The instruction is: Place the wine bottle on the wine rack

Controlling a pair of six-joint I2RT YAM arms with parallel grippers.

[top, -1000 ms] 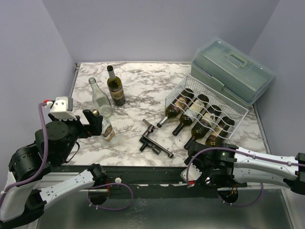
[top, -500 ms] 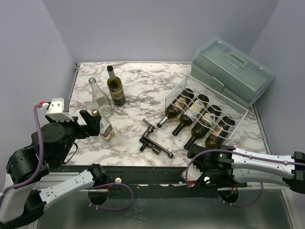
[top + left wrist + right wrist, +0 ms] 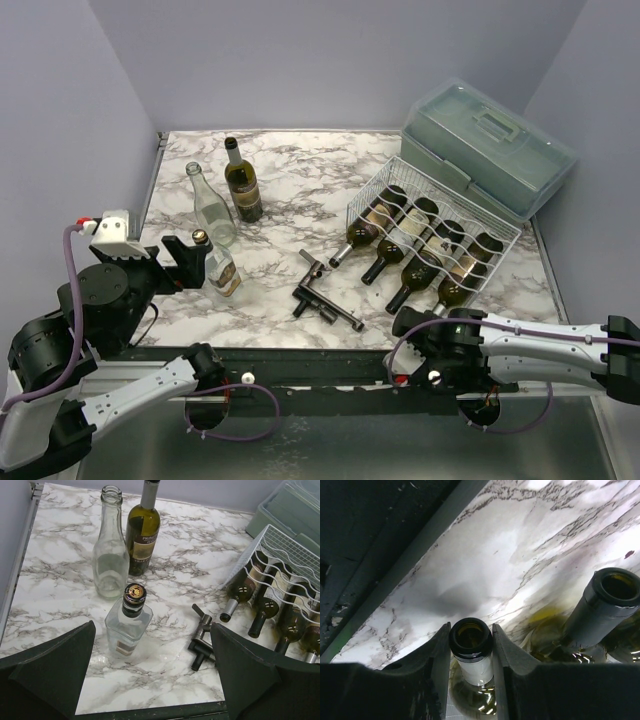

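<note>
The silver wire wine rack stands at the right and holds several dark bottles lying with their necks toward me. My right gripper is shut on the neck of the wine bottle in the rack's rightmost cradle. Its open mouth shows between the fingers. In the top view the right gripper sits at the rack's near corner and hides that neck. My left gripper is open and holds nothing, just short of a small square clear bottle. From above, the left gripper is at the table's left.
A tall clear bottle and a dark green labelled bottle stand upright at the back left. A dark metal tool lies mid-table. A translucent grey-green lidded box sits behind the rack. A neighbouring bottle's mouth is close to my right fingers.
The right gripper's jaws have closed on the neck of the rightmost bottle. The left arm has drawn back slightly toward the near left, still open.
</note>
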